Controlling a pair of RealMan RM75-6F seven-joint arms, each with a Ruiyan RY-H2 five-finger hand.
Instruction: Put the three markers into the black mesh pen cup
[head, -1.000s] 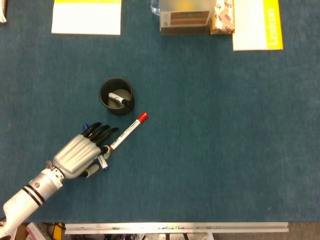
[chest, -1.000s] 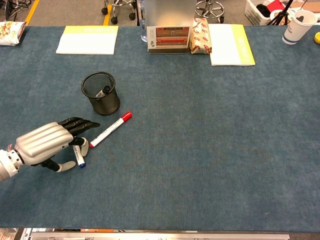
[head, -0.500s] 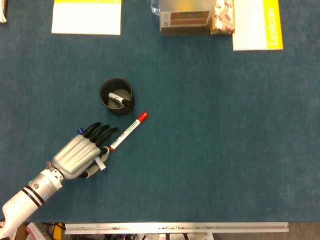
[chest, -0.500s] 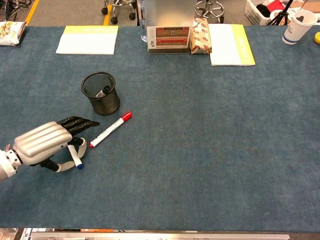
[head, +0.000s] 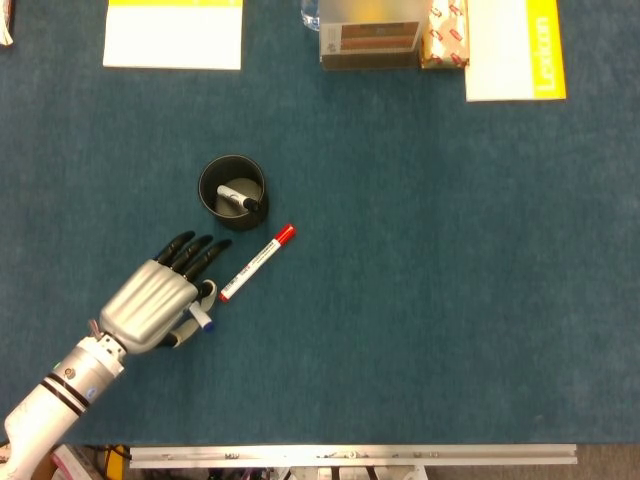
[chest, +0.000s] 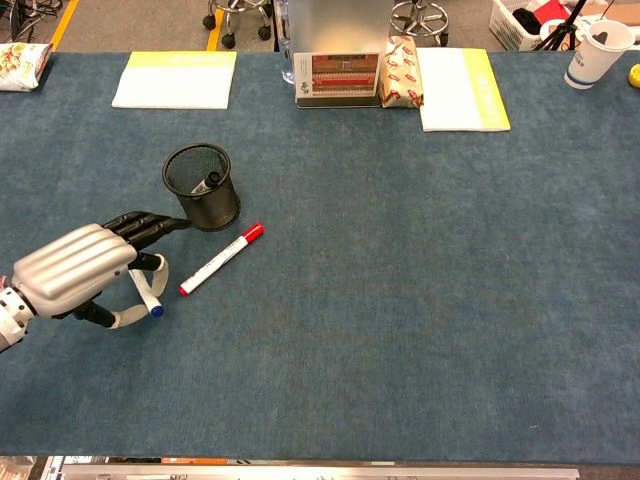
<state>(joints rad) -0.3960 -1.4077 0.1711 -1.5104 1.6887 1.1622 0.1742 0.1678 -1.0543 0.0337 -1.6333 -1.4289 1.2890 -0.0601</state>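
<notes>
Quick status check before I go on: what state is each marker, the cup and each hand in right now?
black mesh pen cup: upright, one marker inside.
marker in the cup: leaning inside.
red-capped marker: lying on the table, untouched.
blue-capped marker: held in the left hand.
left hand: grips the blue-capped marker.
right hand: not in view.
</notes>
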